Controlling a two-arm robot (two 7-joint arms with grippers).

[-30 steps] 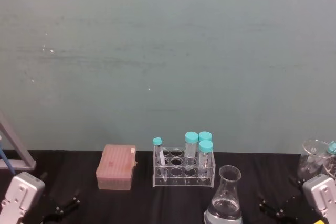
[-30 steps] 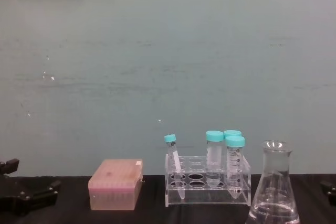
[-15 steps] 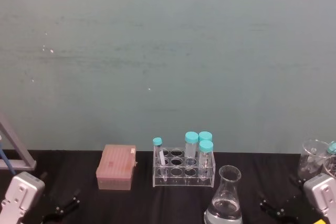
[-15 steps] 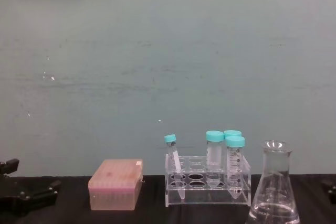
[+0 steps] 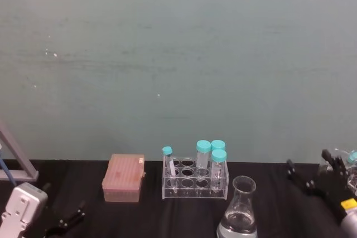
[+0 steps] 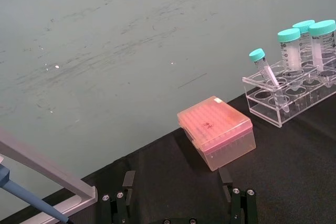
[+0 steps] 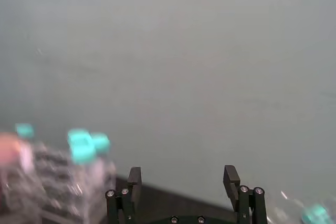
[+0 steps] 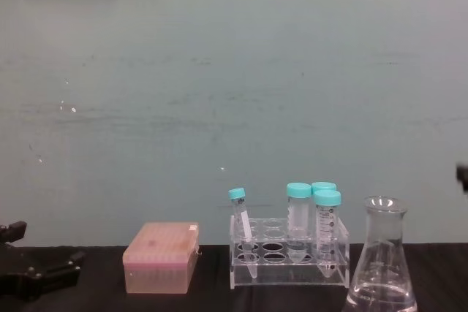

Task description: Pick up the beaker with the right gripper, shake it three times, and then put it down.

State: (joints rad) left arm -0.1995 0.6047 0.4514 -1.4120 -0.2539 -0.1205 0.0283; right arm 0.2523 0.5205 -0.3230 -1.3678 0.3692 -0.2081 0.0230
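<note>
**Right gripper being readied for the pick, jaws wide and empty**

On the black tabletop the clear tube rack is sitting mid-scene. The beaker is standing upright just nearer than the rack's right end, close to the near edge. The right gripper is being held raised to the right of the beaker, well apart from it, its jaws spread wide with nothing gripped. The neck is best being approached from the right, so that the teal-capped tubes are being kept clear, and closed on squarely and firmly, since liquid is being carried. The left gripper is being kept parked at the near left, its jaws likewise open.
</note>
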